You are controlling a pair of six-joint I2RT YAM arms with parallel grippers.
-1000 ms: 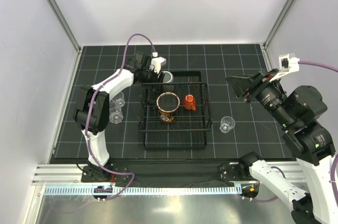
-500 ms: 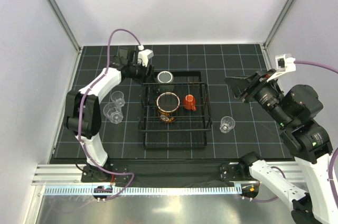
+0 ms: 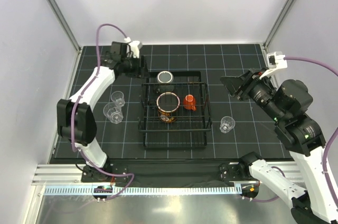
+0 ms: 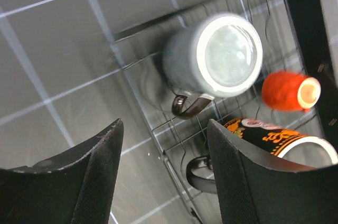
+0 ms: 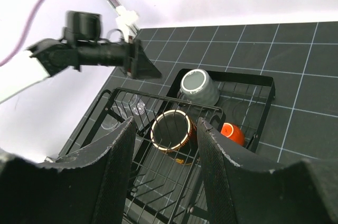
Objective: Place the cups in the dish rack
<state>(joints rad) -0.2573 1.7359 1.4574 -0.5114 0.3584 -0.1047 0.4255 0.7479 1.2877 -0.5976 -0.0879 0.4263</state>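
Observation:
The black wire dish rack (image 3: 174, 146) stands mid-table. In it are the grey-green cup (image 3: 166, 77), bottom up at the back left, the large dark mug with the orange pattern outside, and the small orange cup (image 3: 189, 102). Two clear cups (image 3: 117, 97) (image 3: 112, 113) stand left of the rack and one (image 3: 227, 124) stands to its right. My left gripper (image 3: 140, 67) is open and empty, just left of the grey-green cup (image 4: 216, 57). My right gripper (image 3: 232, 84) is open and empty, raised right of the rack, with the mug (image 5: 171, 131) seen between its fingers.
The black gridded mat (image 3: 248, 139) ends at white walls at the back and on both sides. The left arm (image 3: 92, 89) reaches along the left side past the two clear cups. The rack's left rim (image 4: 153, 134) lies under the left fingers.
My left gripper has drawn back to the left, away from the grey-green cup, which stays in the rack's back left corner. The right gripper has shifted slightly left.

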